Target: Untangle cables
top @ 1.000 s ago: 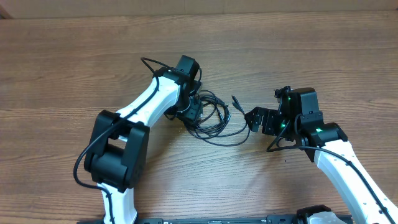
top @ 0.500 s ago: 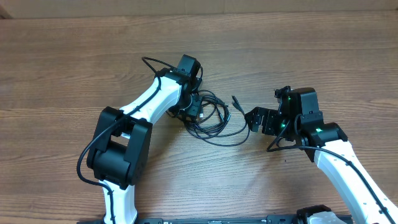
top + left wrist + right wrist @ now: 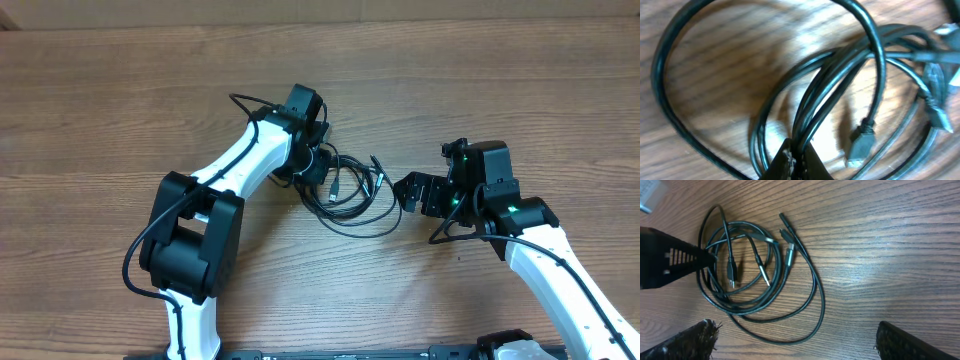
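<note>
Now, cables (image 3: pixel 352 192): a small heap of thin black loops lying flat near the middle of the worktop (image 3: pixel 120 100), well apart from every edge. Several strands cross over each other, so no cord is separated yet.
Plugs (image 3: pixel 789 254): some ends stick out at the heap's right side and one lies inside the loops. These free ends are, I judge, the easy place to begin drawing a cord out.
Left gripper (image 3: pixel 796 161): fully closed on the cables. The fingertips (image 3: pixel 783 163) pinch a bunch of two or three strands at the heap's left side, where they run close together.
Why this grip: probably to anchor or lift the bundle from one side, so that a cord can be pulled away against it.
Right gripper (image 3: pixel 410 192): jaws wide apart, holding nothing, just beside the heap's right side and turned toward it.
Why there: it faces the loose ends, a good place from which to reach one of them.
Risk: the pinch takes several strands together, so a pull may drag the whole heap or tighten a crossing instead of freeing one cord.
Stage: the beginning, in my judgement.
</note>
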Motion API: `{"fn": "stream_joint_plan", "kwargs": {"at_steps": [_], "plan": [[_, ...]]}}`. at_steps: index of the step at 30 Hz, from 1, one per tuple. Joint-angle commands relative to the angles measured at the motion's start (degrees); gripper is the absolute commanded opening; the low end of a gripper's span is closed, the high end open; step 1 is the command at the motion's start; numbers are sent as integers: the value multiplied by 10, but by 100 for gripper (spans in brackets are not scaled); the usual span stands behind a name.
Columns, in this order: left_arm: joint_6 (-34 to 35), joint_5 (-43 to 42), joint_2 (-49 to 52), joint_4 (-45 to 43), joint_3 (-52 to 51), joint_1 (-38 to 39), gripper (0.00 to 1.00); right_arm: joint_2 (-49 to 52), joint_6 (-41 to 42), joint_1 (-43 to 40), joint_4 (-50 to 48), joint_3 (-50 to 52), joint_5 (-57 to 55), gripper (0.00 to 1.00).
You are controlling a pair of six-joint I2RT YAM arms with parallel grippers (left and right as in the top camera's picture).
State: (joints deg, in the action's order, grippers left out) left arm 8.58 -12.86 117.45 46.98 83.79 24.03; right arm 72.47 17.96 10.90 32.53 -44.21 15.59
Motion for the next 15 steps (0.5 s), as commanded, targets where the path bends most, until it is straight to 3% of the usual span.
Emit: {"fn": "stream_joint_plan", "kwargs": {"at_steps": [1,9,15], "plan": [[-27,-89,-56,23,78,1,4,0,-4,0,-3,-17,-6,100],[11,-124,-167,19,206,-38,4,0,-4,0,-3,-17,-6,100],[119,-47,-231,27,212,-86,4,0,-4,0,-2,-17,-16,100]]}}
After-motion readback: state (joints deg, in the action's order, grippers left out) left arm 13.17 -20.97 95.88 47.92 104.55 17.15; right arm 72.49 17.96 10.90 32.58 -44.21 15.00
